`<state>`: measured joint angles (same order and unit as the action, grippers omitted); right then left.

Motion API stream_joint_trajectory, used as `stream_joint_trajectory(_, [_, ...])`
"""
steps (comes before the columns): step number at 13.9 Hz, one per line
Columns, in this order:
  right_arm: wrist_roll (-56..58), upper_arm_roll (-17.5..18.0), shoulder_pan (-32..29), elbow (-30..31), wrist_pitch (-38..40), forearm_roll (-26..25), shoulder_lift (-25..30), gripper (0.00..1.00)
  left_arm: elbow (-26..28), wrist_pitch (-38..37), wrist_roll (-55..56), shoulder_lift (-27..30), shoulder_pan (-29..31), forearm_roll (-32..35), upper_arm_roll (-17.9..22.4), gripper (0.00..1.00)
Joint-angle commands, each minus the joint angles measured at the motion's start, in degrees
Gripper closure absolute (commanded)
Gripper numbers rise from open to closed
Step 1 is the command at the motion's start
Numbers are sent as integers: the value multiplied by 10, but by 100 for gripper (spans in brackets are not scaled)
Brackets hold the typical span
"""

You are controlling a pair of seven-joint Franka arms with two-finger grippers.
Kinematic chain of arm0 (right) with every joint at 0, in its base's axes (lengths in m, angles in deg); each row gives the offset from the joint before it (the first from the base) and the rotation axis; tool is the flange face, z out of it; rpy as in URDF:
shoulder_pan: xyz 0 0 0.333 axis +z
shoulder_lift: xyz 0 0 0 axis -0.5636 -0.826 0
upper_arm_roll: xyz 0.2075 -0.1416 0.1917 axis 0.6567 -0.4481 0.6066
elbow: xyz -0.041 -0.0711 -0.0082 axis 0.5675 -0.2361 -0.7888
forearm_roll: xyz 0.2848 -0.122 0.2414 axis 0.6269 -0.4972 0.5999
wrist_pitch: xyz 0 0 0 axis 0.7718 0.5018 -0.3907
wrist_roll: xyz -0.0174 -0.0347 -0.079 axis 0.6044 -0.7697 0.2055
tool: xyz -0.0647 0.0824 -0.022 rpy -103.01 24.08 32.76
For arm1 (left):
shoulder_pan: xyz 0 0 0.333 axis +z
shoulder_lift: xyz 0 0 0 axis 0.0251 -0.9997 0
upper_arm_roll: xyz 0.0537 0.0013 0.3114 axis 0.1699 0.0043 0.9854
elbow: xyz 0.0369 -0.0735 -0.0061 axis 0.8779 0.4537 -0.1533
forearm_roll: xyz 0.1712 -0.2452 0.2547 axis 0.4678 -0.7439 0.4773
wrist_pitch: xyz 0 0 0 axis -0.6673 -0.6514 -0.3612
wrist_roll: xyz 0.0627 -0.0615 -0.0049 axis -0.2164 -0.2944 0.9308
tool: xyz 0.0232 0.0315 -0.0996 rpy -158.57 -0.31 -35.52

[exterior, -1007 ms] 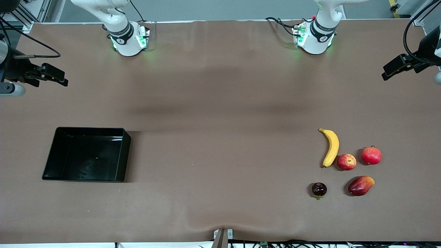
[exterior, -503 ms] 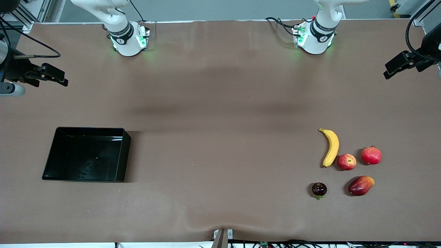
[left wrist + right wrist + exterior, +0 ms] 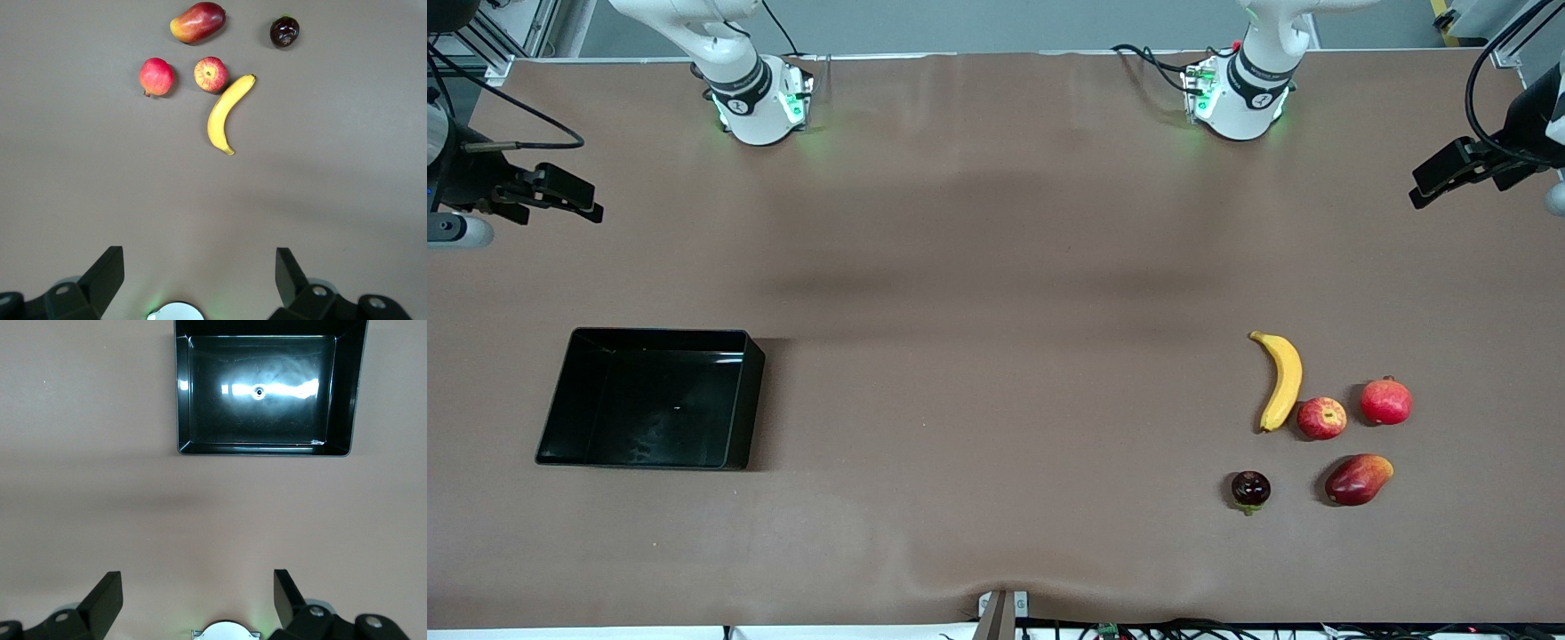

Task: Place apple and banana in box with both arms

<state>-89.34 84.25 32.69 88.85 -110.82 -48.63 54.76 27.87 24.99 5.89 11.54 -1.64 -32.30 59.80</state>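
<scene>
Brown tabletop holds the empty box (image 3: 649, 398) at the right arm's end. Well apart from the box, the banana (image 3: 1281, 380) touches the apple (image 3: 1321, 418). Right gripper (image 3: 197, 600) and left gripper (image 3: 199, 280) hover spread. Grabbing either fruit may nudge its neighbour, or catch the pomegranate (image 3: 1385, 401).

A: Where's the banana (image 3: 1282, 380)?
B: Touching the apple (image 3: 1321, 418), at its ten o'clock.
A: And the box (image 3: 569, 382)?
B: Well apart, at nine o'clock, toward the right arm's end.
</scene>
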Motion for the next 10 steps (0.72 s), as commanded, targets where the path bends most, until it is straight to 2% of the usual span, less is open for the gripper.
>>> stream_joint_trajectory(1, [5, 1, 1, -3, -1, -2, -3, 0, -10, -9, -2, -7, -2, 8, -1, 0])
stream_joint_trajectory(6, [5, 1, 2, -3, -1, -2, -3, 0, -9, 59, -5, -92, 18, 11, 4, 0])
stream_joint_trajectory(10, [5, 1, 4, -2, -5, -2, -3, 0, -54, 96, -5, -172, 31, 10, 15, 0])
